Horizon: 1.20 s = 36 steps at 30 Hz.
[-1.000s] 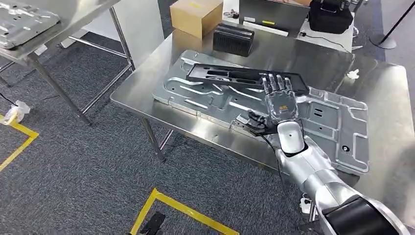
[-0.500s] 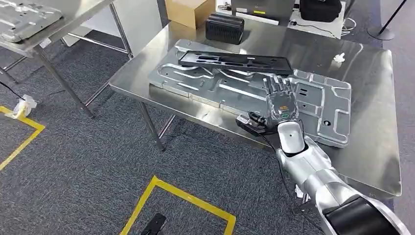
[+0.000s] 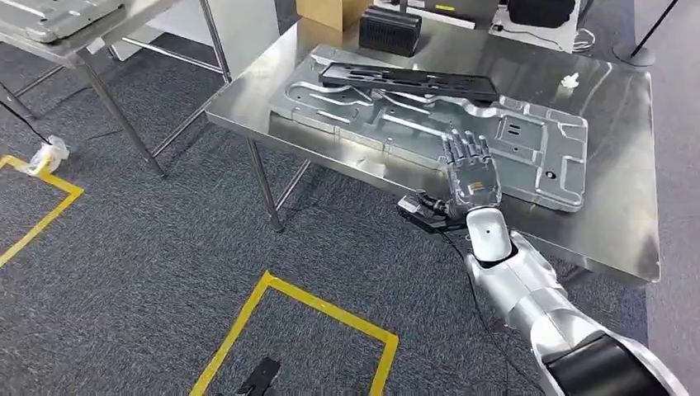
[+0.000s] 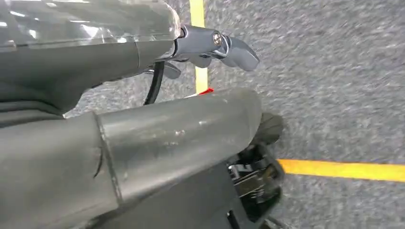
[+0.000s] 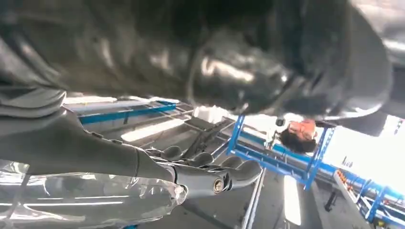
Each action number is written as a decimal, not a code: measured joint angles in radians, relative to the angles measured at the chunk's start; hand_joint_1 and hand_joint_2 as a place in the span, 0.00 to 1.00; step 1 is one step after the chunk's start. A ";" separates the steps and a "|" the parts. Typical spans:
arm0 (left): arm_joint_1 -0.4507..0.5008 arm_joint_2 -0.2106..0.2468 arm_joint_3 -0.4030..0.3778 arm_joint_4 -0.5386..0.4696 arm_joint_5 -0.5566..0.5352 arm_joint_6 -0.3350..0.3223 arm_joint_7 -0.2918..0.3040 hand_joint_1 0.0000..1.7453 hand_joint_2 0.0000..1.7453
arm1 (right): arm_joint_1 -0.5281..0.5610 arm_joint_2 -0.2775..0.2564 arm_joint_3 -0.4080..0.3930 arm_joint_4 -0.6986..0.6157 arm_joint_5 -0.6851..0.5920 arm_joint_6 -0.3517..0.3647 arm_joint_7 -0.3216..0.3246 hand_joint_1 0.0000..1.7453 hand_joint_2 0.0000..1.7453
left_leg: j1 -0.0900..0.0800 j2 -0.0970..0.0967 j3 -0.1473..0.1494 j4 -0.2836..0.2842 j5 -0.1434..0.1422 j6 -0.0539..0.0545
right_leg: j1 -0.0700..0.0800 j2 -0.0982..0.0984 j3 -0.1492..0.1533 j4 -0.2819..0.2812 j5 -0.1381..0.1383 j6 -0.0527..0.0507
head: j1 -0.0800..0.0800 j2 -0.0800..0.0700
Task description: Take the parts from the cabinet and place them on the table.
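A large grey stamped metal panel [image 3: 528, 140] lies flat on the steel table [image 3: 611, 239]. A long black tray-like part [image 3: 409, 78] rests on the panel's far side. My right hand [image 3: 470, 169] hovers palm down over the panel's near edge, fingers stretched out and apart, holding nothing. In the right wrist view that hand [image 5: 191, 176] is seen from below, its fingers extended. My left hand [image 4: 181, 129] hangs over the grey carpet with nothing in it, its fingers [image 4: 229, 47] loosely apart.
A black box [image 3: 390, 31] and a cardboard box [image 3: 330, 10] stand at the table's far edge, a small white item [image 3: 569, 80] at far right. A second table [image 3: 82, 45] stands at left. Yellow tape [image 3: 322, 309] marks the floor. A person [image 5: 298, 136] is far off.
The whole view has shifted, so the camera moved. My right hand, earlier by the black part, now lies nearer the panel's front edge, still flat and empty.
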State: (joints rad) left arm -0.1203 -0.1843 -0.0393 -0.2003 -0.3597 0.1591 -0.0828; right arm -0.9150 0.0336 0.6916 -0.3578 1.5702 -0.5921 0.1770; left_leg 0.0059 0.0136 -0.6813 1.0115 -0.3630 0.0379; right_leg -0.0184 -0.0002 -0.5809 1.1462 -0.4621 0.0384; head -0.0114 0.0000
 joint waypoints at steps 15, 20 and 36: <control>0.026 -0.001 0.071 0.000 0.046 0.050 -0.023 0.00 0.00 | 0.286 0.053 -0.275 -0.045 -0.474 0.042 -0.150 0.00 0.00 | 0.005 -0.009 0.087 0.159 -0.104 -0.038 | 0.012 -0.010 -0.076 -0.120 0.054 -0.052 | -0.005 0.000; 0.052 0.000 0.126 0.000 0.081 0.075 -0.058 0.00 0.00 | 0.529 0.067 -0.495 -0.048 -0.792 0.116 -0.276 0.00 0.00 | -0.007 -0.020 0.184 -0.008 -0.155 -0.011 | 0.015 -0.019 -0.082 -0.126 0.091 -0.020 | -0.003 0.000; 0.077 0.004 0.193 0.002 0.076 0.085 -0.075 0.00 0.00 | 0.867 0.030 -1.067 0.122 -1.175 0.143 0.117 0.00 0.00 | -0.010 0.009 0.016 0.012 -0.009 -0.022 | 0.014 -0.003 0.129 -0.165 -0.090 -0.047 | -0.003 0.000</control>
State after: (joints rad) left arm -0.0430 -0.1801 0.1537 -0.1987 -0.2838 0.2441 -0.1579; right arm -0.0476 0.0637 -0.3754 -0.2353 0.3956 -0.4494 0.2937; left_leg -0.0038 0.0229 -0.6648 1.0238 -0.3717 0.0154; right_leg -0.0047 -0.0028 -0.4520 0.9808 -0.5523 -0.0083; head -0.0141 0.0000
